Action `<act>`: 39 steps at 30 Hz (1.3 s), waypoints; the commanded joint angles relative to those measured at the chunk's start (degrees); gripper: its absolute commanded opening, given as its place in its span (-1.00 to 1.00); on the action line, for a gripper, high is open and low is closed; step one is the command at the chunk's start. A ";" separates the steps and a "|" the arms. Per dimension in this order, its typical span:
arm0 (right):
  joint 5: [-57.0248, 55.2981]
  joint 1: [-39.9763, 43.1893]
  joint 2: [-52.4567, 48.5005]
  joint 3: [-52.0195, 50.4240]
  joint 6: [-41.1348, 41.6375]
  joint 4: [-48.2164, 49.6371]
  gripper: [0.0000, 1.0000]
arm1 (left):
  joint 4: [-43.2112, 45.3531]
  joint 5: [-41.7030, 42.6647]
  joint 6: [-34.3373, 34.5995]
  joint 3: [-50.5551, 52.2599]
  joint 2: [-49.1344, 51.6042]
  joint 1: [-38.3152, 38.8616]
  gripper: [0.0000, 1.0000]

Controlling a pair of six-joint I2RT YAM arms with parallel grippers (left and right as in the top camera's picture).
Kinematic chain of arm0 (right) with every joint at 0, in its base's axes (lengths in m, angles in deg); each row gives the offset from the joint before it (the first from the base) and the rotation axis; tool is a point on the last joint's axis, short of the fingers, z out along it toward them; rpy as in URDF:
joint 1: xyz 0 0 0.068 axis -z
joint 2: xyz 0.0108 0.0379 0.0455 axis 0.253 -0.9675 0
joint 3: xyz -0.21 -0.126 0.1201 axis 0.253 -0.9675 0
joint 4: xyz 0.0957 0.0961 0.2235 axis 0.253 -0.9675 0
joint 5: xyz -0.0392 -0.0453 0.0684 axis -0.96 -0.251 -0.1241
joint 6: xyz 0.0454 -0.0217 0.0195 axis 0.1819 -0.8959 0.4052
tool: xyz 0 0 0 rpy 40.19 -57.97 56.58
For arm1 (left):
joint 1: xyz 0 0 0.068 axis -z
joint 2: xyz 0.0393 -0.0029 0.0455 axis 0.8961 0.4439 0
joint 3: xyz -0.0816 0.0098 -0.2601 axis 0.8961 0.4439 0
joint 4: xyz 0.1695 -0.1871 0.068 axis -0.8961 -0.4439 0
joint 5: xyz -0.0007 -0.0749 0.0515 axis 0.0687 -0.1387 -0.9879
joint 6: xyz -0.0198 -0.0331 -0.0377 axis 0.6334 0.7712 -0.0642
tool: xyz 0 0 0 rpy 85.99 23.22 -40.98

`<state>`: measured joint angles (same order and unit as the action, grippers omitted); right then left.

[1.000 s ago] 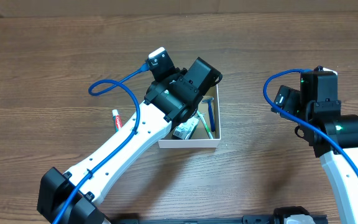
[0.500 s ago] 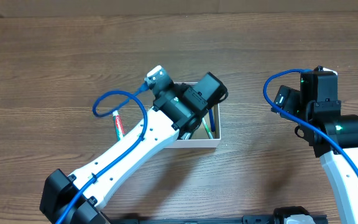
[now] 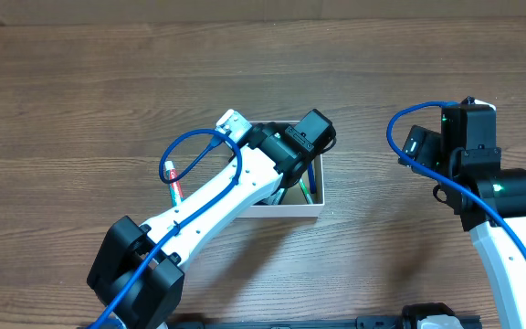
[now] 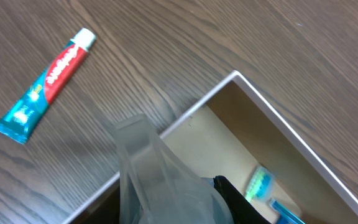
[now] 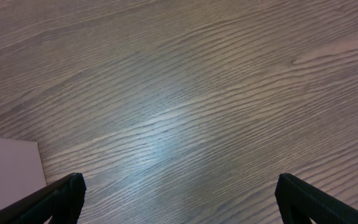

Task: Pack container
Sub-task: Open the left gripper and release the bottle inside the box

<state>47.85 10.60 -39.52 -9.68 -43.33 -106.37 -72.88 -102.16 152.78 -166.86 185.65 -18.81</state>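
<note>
At mid-table the box holds toothbrushes. Your left gripper hovers over it, grip unreadable; your right gripper has its jaws spread wide. Next, you'd likely reach left for the toothpaste beside it.

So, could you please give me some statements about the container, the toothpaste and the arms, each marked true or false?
1. The toothpaste tube lies inside the container. False: it lies on the table, outside the container.
2. A toothbrush is in the container. True.
3. The right fingers are spread wide apart. True.
4. The left arm is far from the container. False: it reaches over it.
</note>
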 commanded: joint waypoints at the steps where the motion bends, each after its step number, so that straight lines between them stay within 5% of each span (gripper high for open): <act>1: -0.76 0.28 0.13 1.11 0.35 0.31 1.00 | -0.39 -2.82 1.57 -1.64 0.44 -0.57 -0.80; 16: -0.76 0.28 0.13 1.11 0.33 0.31 1.00 | -10.67 -11.13 0.57 -9.77 -1.53 0.85 -0.77; 39: -0.76 0.28 0.13 1.11 0.33 0.31 1.00 | -9.75 -10.25 1.20 -6.84 7.74 0.72 -0.59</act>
<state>47.83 10.60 -39.52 -9.68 -43.35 -106.39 -82.23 -109.04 153.02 -174.07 192.01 -18.24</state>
